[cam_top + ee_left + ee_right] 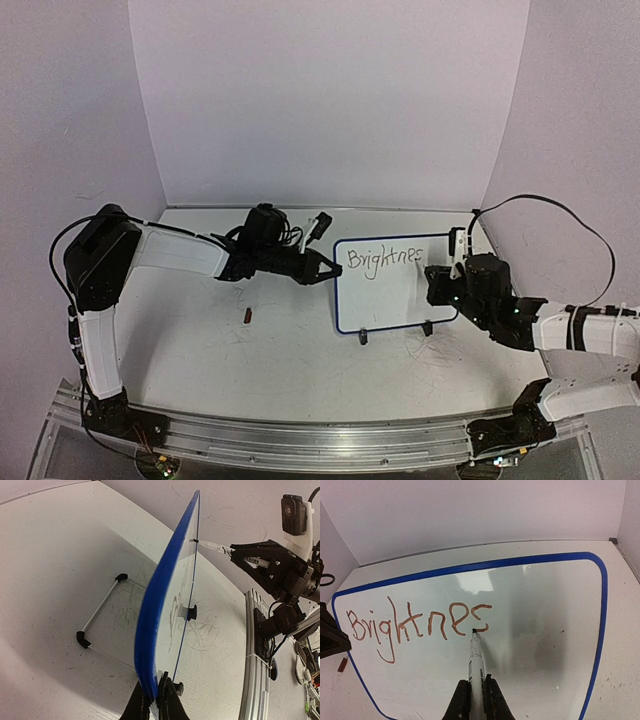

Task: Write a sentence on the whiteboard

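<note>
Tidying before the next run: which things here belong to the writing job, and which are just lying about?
In use: whiteboard, sentence, marker in right end effector, left end effector gripping the board's edge.
Lying about: small reddish piece on the tabletop.

The scribble-marked white table [200,360] bears the whiteboard [385,295] on 2 black feet [364,337] and 1 small reddish-brown piece [247,316] nearby.

Small rectangular whiteboard [545,630] with thin blue rounded-corner frame: carries handwritten sentence [420,622], thin reddish-brown marker letters, one line, upper left area. Reads "Brightnes". Capital B, rest lower case, tail of g dipping below line. Top view: same word legible, looks dark. Left wrist view: letters seen edge-on, unreadable. Slim white marker [476,662]: tiny print on barrel, too small to read.
</note>
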Controlling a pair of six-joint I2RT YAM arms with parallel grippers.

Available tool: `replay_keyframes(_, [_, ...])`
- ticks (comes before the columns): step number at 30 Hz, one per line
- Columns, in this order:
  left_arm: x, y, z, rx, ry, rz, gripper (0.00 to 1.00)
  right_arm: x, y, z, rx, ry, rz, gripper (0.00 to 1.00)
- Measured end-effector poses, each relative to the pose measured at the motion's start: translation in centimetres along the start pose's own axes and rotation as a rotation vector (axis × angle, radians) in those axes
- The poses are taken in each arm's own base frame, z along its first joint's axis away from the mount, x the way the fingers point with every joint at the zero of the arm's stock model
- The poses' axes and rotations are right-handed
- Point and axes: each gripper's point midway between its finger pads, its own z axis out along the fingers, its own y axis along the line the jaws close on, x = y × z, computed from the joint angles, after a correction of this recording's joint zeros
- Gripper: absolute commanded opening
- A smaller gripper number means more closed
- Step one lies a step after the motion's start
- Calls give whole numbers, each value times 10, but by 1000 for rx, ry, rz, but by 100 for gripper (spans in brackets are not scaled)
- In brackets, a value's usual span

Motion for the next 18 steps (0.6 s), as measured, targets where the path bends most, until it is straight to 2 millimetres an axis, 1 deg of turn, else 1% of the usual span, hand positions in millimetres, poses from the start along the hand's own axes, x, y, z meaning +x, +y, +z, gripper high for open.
replay_keyframes(5, [0, 0, 0, -2, 0, 1, 0, -2, 3, 0, -15, -4, 3, 0])
replay_keyframes(8, [0, -1, 1, -1, 0, 2, 0, -7, 6, -5, -37, -15, 9, 0])
replay_keyframes(12, [0, -1, 0, -1, 0, 3, 0, -24, 3, -23, -53, -81, 32, 0])
replay_keyframes(14, [0, -1, 0, -1, 0, 4, 0, -31, -1, -29, -47, -107, 44, 0])
replay_keyframes(16, [0, -2, -1, -1, -1, 5, 0, -31, -5, -28, -28, -107, 44, 0])
replay_keyframes(18, [0, -2, -1, -2, -1, 5, 0, -25, -9, -23, -6, -86, 36, 0])
